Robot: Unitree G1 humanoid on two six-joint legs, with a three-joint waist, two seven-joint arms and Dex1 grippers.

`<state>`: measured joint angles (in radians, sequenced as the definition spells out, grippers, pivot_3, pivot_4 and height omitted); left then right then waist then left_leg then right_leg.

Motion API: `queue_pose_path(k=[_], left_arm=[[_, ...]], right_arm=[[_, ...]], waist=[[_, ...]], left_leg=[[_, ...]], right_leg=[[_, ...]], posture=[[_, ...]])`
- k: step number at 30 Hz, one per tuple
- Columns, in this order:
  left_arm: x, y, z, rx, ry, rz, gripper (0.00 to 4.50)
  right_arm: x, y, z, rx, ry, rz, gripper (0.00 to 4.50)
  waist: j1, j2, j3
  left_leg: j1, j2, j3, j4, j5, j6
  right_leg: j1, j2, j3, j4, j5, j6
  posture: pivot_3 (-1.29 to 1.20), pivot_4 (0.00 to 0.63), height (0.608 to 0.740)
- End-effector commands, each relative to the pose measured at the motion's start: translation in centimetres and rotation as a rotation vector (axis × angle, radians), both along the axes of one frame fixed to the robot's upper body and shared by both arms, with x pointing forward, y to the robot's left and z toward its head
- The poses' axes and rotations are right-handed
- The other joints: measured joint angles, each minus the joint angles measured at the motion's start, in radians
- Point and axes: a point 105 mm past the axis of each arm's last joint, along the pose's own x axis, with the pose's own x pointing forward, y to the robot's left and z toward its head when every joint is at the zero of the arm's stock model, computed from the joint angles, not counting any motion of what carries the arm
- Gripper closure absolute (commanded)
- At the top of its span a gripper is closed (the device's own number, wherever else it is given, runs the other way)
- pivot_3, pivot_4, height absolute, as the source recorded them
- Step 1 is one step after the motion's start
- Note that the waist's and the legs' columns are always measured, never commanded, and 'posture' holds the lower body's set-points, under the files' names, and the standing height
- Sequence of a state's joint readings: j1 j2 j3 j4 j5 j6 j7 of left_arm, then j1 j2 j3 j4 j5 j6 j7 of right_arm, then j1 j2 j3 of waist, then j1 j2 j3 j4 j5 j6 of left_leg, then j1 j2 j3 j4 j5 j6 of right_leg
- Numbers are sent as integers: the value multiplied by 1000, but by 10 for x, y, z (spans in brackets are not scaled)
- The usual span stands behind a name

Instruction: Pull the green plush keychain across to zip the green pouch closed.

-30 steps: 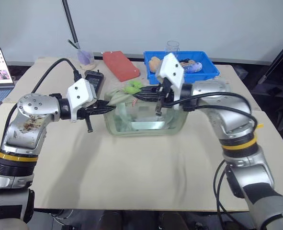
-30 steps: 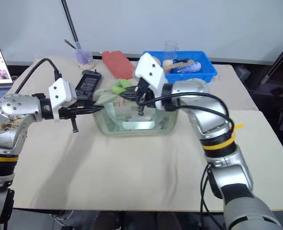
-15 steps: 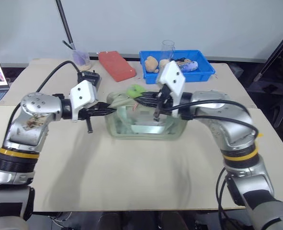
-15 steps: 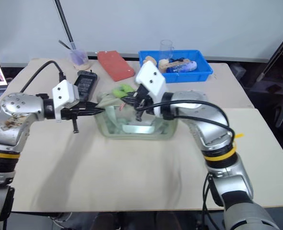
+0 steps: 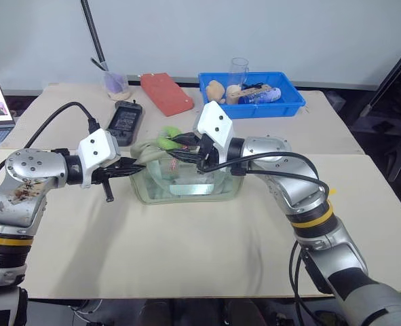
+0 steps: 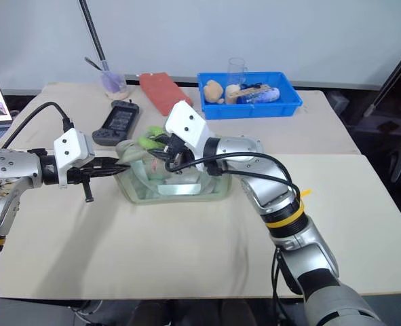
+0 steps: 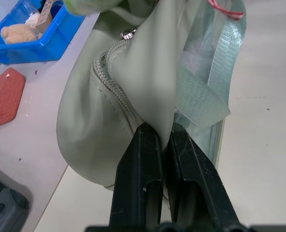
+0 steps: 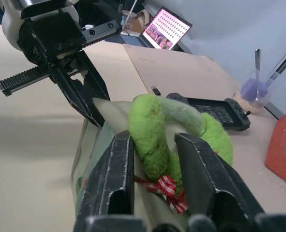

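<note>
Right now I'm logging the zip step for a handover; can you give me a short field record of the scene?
pouch: green pouch on the table
left gripper: shut on the pouch's fabric end
right gripper: fingers on either side of the green plush keychain
keychain: at the pouch's left end, red checked ribbon below it
behind pouch: black controller, red case, blue tray
</note>
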<state>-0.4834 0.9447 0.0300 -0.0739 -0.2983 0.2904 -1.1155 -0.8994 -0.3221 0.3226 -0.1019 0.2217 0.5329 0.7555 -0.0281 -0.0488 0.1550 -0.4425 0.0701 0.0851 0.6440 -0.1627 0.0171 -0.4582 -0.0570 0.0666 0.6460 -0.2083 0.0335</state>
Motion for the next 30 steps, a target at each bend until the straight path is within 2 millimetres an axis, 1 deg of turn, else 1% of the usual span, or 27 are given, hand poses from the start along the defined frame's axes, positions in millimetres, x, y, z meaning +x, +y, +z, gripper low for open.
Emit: queue_pose_path(k=[1,3,4,7,8,12,16,18,20,21,23,24,26,28,30], left_arm=[[-2,3,-4,29,17,12,4500],[-3,3,-4,29,16,10,4500],[-2,2,-3,29,15,9,4500],[-1,1,-2,27,14,5,4500],[-1,1,-2,27,14,5,4500],[1,2,-3,33,16,4,4500],[6,1,-1,32,12,2,4500],[7,1,-1,33,12,1,4500],[9,3,0,36,8,4,4500],[10,5,1,40,4,8,4500],[12,7,2,45,-1,13,4500],[14,9,2,50,-4,18,4500],[18,12,3,68,-15,31,4500],[20,14,3,79,-21,36,4500],[23,17,3,83,-23,45,4500]], right_arm=[[-6,5,23,42,-68,35,3108],[-6,7,23,48,-59,39,3108],[-6,7,23,57,-51,37,3348],[-6,7,26,80,-37,40,4310],[-6,5,29,94,-31,37,4475],[-3,-6,39,141,-19,-2,4475],[2,-24,39,135,-26,-55,4475],[4,-33,43,144,-33,-88,4475],[8,-51,50,153,-62,-169,4475],[11,-66,55,162,-77,-233,4475],[13,-87,60,172,-96,-328,4475],[15,-103,60,173,-101,-394,4475],[16,-137,54,150,-107,-525,4475],[15,-155,49,137,-108,-596,4475],[16,-180,42,118,-116,-704,4475]], waist=[[-1,0,0],[-1,0,0],[-1,0,0],[-1,0,0],[0,0,0],[1,0,0],[4,0,0],[5,0,0],[6,0,0],[8,0,0],[12,0,0],[14,0,0],[18,0,0],[17,0,0],[12,0,0]], left_leg=[[0,0,0,0,0,0],[0,0,0,0,0,0],[0,0,0,0,0,0],[0,0,0,0,0,0],[0,0,0,0,0,0],[0,0,0,0,0,0],[0,0,0,0,0,0],[0,0,0,0,0,0],[0,0,0,0,0,0],[0,0,0,0,0,0],[0,0,0,0,0,0],[0,0,0,0,0,0],[-1,0,0,0,0,0],[-1,-1,1,0,0,0],[-1,-1,1,0,0,0]], right_leg=[[0,0,0,0,0,0],[0,0,0,0,0,0],[0,0,0,0,0,0],[0,0,0,0,0,0],[0,0,0,0,-1,-1],[0,0,0,0,-1,-1],[0,0,0,0,-1,-1],[0,0,0,0,-1,-1],[0,0,0,0,-1,-1],[0,0,0,0,-1,-1],[0,0,0,0,-1,-1],[0,-1,0,-1,-1,-1],[0,-1,0,-1,-1,-2],[1,-2,0,-3,-1,-2],[1,-2,0,-3,-1,-2]], posture=[[0,150,740],[0,150,740],[0,150,740],[0,150,740],[0,150,740],[0,150,740],[0,150,740],[0,150,740],[0,150,740],[0,150,740],[0,150,740],[0,150,740],[0,150,740],[0,150,740],[0,150,740]])
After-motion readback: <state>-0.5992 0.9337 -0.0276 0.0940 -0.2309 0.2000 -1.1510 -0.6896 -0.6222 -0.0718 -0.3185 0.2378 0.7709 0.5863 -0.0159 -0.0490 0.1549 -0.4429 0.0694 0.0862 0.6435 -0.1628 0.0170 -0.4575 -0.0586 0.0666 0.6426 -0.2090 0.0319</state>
